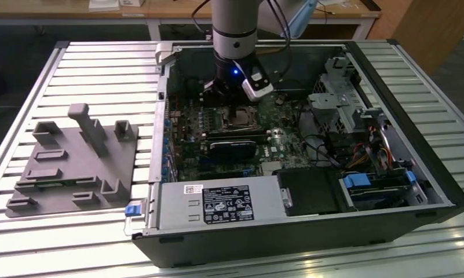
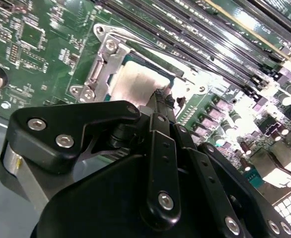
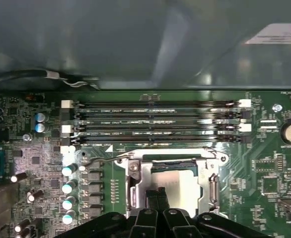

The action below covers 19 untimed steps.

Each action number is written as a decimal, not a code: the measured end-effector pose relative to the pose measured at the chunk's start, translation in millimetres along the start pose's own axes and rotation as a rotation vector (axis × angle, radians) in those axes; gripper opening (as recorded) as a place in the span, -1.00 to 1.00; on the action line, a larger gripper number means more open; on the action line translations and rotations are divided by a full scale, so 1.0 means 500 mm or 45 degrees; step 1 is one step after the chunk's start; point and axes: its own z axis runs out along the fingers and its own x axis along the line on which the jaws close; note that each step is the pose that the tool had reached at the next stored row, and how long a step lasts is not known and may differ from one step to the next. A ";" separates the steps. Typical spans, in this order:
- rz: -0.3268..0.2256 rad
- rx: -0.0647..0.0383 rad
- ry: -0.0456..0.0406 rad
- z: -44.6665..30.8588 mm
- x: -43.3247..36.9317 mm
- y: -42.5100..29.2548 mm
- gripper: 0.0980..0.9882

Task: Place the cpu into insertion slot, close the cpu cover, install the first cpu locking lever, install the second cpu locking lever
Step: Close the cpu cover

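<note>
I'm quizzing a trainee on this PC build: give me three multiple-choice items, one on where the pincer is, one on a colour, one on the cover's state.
1. Where is the pincer? A at the cover; B in a drawer; C on a keyboard.
2. What colour is the board? A blue; B green; C red.
3. How is the cover? A down around the cpu; B standing upright; C taken off.

Key: 1 A, since its tips sit at the cover's edge in both wrist views. 2 B, since the board is green. 3 A, since the frame lies flat with the cpu's silvery top in its cut-out.
</note>
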 end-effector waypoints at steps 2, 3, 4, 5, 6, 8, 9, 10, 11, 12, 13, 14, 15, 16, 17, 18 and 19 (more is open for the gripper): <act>0.000 0.000 0.000 0.002 0.005 0.000 -0.98; 0.000 0.000 0.000 0.003 0.007 0.000 -0.98; 0.000 0.000 0.000 0.004 0.009 0.000 -0.98; 0.000 0.000 0.000 0.005 0.011 -0.001 -0.98; 0.000 0.000 0.000 0.006 0.012 -0.001 -0.98; 0.000 0.000 0.000 0.009 0.015 -0.001 -0.98; 0.000 0.000 0.000 0.010 0.016 -0.001 -0.98; 0.000 0.000 0.000 0.011 0.017 -0.001 -0.98; 0.000 0.000 0.000 0.012 0.019 -0.001 -0.98; 0.000 0.000 0.000 0.013 0.019 -0.001 -0.98; 0.000 0.000 0.000 0.014 0.020 -0.001 -0.98; 0.000 0.000 0.000 0.015 0.021 -0.001 -0.98; 0.000 0.000 0.000 0.016 0.021 -0.001 -0.98; 0.000 0.000 0.000 0.017 0.022 -0.001 -0.98; 0.000 0.000 0.000 0.018 0.022 -0.001 -0.98; 0.000 0.000 0.000 0.018 0.022 -0.001 -0.98; 0.000 0.000 0.000 0.019 0.022 -0.001 -0.98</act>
